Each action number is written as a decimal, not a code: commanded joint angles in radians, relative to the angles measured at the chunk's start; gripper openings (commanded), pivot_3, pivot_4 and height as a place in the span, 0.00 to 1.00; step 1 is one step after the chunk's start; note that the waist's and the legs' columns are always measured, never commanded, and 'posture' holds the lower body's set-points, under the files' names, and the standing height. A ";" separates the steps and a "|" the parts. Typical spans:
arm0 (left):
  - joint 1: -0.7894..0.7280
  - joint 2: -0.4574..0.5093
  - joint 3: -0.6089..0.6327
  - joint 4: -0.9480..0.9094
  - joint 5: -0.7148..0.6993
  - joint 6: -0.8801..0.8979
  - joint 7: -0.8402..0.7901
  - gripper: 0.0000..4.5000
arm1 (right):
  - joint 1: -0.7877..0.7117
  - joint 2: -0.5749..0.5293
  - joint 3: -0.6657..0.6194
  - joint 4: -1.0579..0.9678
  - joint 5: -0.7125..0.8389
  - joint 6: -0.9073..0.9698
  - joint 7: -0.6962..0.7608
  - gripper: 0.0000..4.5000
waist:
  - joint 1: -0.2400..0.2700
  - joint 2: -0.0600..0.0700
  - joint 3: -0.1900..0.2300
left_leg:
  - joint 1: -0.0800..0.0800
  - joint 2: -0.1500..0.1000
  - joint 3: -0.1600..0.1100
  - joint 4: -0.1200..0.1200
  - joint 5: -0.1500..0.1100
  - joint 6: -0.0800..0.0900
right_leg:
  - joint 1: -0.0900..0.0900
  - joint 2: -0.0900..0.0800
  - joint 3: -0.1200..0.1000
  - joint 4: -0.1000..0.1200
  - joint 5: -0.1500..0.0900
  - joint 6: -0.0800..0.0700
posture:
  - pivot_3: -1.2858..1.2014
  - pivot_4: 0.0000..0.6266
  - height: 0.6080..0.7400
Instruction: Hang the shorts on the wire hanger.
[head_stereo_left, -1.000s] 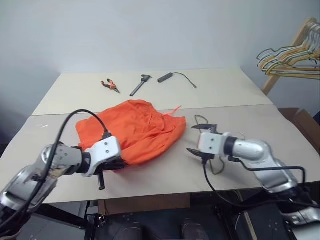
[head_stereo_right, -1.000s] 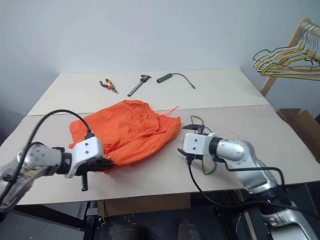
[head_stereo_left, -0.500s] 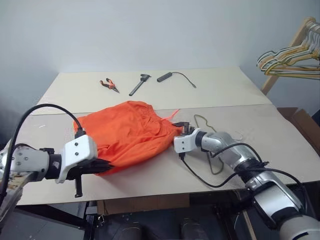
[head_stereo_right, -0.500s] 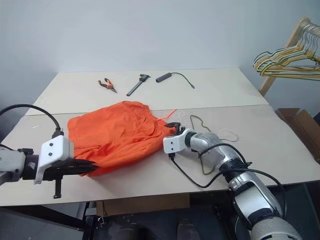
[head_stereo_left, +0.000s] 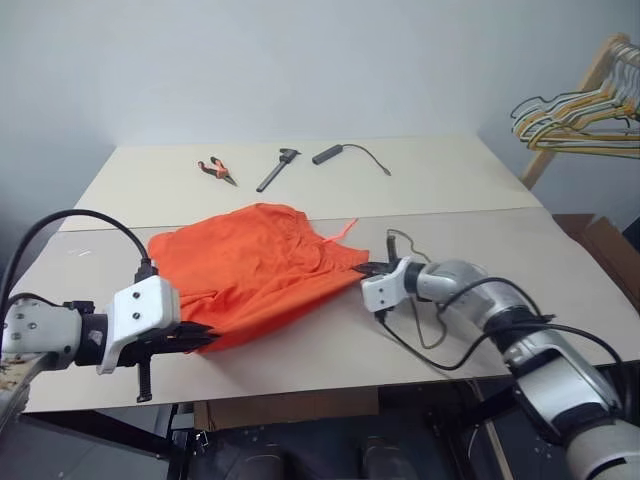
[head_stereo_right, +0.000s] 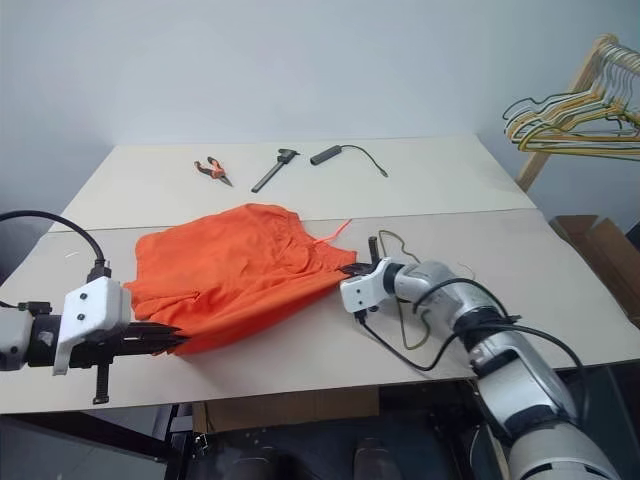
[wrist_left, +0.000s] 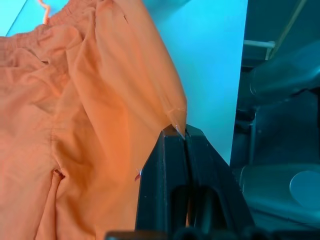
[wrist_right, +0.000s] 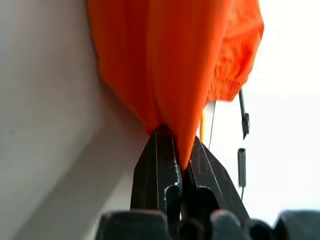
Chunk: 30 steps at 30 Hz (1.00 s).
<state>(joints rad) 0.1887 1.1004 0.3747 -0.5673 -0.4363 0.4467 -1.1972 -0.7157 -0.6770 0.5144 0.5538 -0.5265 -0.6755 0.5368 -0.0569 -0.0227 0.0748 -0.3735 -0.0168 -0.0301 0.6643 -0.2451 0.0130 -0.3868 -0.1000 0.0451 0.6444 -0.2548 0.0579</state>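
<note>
Orange fabric of the shorts lay spread across the middle of the bench, gripped at two opposite edges. The left end effector was fully closed on a corner of the hem at the near left, and the left wrist view showed that corner pinched between the black fingertips. The right end effector was fully closed on the right edge of the garment, just below the waistband and drawstring; the right wrist view showed a fold of cloth drawn into the closed fingers. Holding both sides probably served to stretch the shorts flat and keep them under control for lifting.

The wire hanger lay flat on the bench immediately right of the shorts, partly under the right arm, with its hook toward the right. It was not yet threaded through or under the fabric, so the hanging step remained to be done.

Pliers, a dark hand tool and a black handle with a cord lay along the far section of the bench, well apart from the work. A bunch of hangers hung on a wooden stand at the far right.
</note>
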 joint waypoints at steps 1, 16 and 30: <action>-0.023 0.010 -0.053 0.068 0.076 -0.127 -0.024 0.00 | 0.121 -0.158 -0.092 -0.273 0.162 0.086 0.206 0.01 | 0.008 0.000 0.000 | 0.000 0.000 0.000 0.000 0.000 0.000 | 0.000 0.000 0.000 -0.001 0.000 0.000 | 0.50 0.06 1.00; -0.375 -0.009 -0.267 0.427 0.163 -0.423 -0.156 0.00 | 0.226 -0.268 -0.258 -0.655 0.511 0.442 0.440 0.01 | -0.043 0.000 -0.002 | 0.004 0.015 0.019 0.001 0.000 0.000 | 0.000 0.011 0.002 -0.003 0.002 0.001 | 0.46 0.00 1.00; -1.793 -0.405 -0.464 1.792 0.763 -0.759 1.410 0.00 | -0.775 0.291 -0.373 0.540 0.193 0.253 -0.825 0.01 | -0.104 -0.005 -0.011 | -0.042 0.000 0.003 -0.006 0.017 -0.027 | -0.058 -0.003 0.000 0.017 0.013 -0.003 | 0.47 0.00 1.00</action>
<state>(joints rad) -1.6139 0.6348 -0.1130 1.1586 0.3129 -0.2558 0.1269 -1.5184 -0.3366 0.1954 1.0418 -0.3447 -0.3709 -0.2040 -0.1604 -0.0273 0.0635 -0.4147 -0.0190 -0.0264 0.6544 -0.2303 -0.0115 -0.4453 -0.1065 0.0445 0.6627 -0.2435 0.0587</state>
